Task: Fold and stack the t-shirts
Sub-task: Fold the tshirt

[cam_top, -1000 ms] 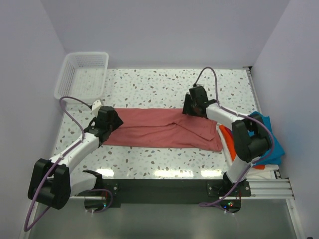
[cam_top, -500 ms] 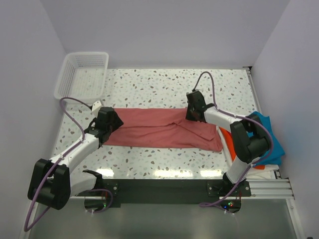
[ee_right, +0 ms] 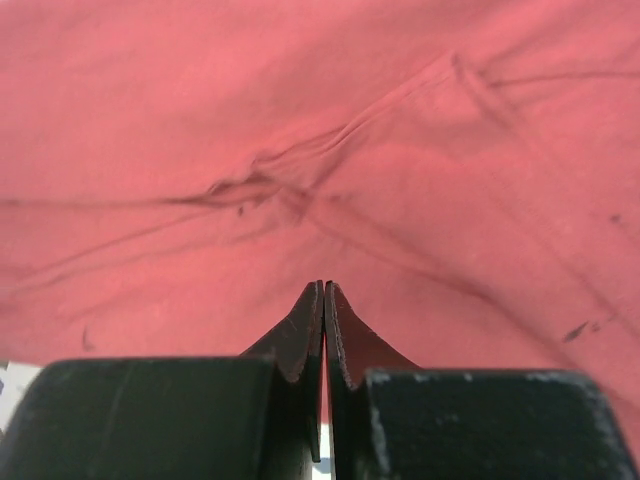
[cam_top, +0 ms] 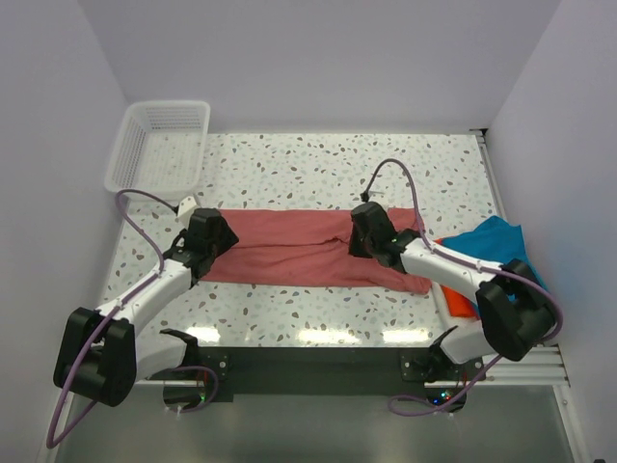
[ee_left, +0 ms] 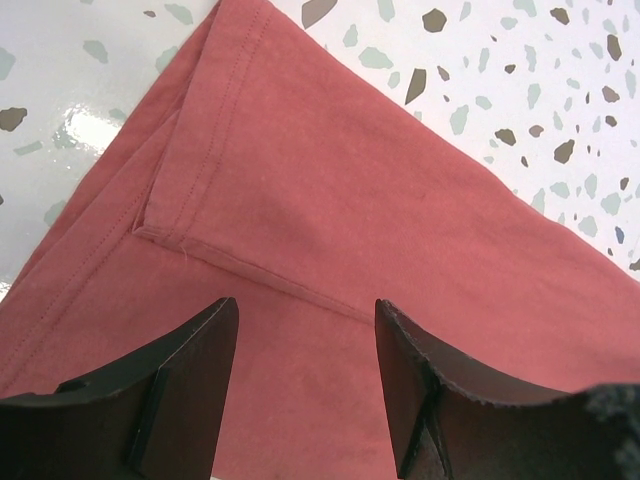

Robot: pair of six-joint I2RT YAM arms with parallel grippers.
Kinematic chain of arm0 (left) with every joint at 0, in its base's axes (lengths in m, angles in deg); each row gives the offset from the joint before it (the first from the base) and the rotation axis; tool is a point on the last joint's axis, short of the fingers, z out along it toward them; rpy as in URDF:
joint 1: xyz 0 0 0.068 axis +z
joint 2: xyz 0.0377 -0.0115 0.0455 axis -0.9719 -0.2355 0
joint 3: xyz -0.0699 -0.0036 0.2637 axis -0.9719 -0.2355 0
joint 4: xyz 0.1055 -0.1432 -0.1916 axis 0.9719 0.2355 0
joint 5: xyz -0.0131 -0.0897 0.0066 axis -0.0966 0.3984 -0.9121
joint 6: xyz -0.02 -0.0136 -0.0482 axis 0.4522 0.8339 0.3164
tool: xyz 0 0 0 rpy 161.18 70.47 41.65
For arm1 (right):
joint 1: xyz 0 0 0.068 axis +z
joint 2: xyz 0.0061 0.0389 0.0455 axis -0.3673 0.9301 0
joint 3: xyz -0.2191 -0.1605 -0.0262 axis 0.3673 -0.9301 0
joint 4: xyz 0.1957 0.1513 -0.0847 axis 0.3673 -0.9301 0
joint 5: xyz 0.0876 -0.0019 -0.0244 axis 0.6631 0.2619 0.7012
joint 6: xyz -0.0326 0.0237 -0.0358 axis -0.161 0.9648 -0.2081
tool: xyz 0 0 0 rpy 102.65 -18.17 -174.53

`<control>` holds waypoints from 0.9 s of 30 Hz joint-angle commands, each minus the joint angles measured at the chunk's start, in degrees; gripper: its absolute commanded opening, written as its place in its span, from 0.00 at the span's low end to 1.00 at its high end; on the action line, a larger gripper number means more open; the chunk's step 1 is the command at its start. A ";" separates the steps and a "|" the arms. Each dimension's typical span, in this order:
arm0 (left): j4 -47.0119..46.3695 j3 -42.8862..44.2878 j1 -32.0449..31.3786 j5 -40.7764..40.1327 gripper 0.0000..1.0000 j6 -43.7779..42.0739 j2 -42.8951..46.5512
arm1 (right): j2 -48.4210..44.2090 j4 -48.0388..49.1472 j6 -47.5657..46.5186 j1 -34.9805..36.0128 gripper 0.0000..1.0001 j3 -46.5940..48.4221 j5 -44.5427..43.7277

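The basket (cam_top: 159, 145) sits at the far left corner of the table (cam_top: 289, 169). The left gripper (ee_left: 305, 318) is over the left end of the red shirt (cam_top: 289, 253), jaws spread apart and holding nothing. The shirt lies flat as a long band across the table's middle. Right of centre, the right gripper (ee_right: 323, 292) is low over the same shirt, fingers pressed together with no cloth showing between them. At the right edge the teal shirt (cam_top: 492, 241) and orange shirt (cam_top: 459, 302) lie bunched together.

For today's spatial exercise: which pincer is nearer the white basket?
Left. Left pincer: just nearside of the basket. Right pincer: far rightward, over the salmon shirt.
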 commanded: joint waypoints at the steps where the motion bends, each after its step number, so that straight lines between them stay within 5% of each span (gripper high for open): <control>1: -2.63 -1.13 -0.23 -0.62 0.62 0.07 0.60 | -2.36 3.13 3.46 3.68 0.00 -1.60 -5.60; 4: -2.80 -1.22 -0.23 -0.45 0.62 0.07 -0.01 | -1.40 1.21 2.76 3.52 0.00 0.32 -9.03; 8: -2.72 -1.22 -0.14 -0.53 0.62 -0.28 0.08 | 4.39 -1.44 -1.98 0.36 0.26 6.21 -12.83; 16: -2.28 -0.26 -0.06 -0.44 0.62 -0.81 -0.01 | 16.08 -1.35 -6.65 -6.76 0.56 15.18 -8.08; 24: -2.37 -0.08 0.12 -0.27 0.62 -1.25 -0.27 | 18.82 -1.70 -6.65 -7.12 0.54 16.86 -7.03; 27: -2.63 -0.34 0.12 -0.18 0.62 -1.34 -0.45 | 17.94 -1.09 -5.86 -7.12 0.41 15.19 -6.41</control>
